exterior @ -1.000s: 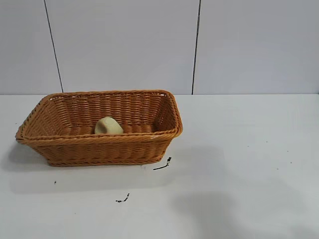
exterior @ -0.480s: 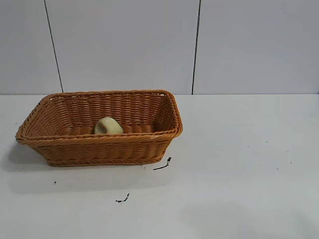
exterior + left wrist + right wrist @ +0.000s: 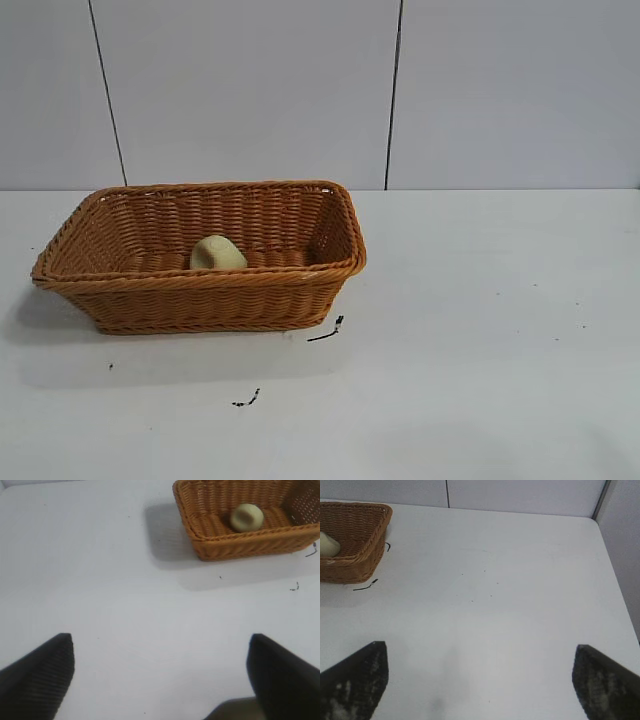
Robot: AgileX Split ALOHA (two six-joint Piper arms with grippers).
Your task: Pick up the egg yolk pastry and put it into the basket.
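The egg yolk pastry (image 3: 217,252), a pale cream dome, lies inside the orange-brown wicker basket (image 3: 200,295) at the table's left. It also shows in the left wrist view (image 3: 246,517), inside the basket (image 3: 240,545), and partly in the right wrist view (image 3: 327,545), inside the basket (image 3: 360,555). Neither arm appears in the exterior view. My left gripper (image 3: 161,675) is open and empty over bare table, well away from the basket. My right gripper (image 3: 477,680) is open and empty over bare table, far from the basket.
Small black marks (image 3: 328,331) lie on the white table just in front of the basket. A grey panelled wall stands behind the table. The table's edge and a side wall (image 3: 620,555) show in the right wrist view.
A faint shadow on the table at the lower right has faded away. The basket and pastry have not moved.
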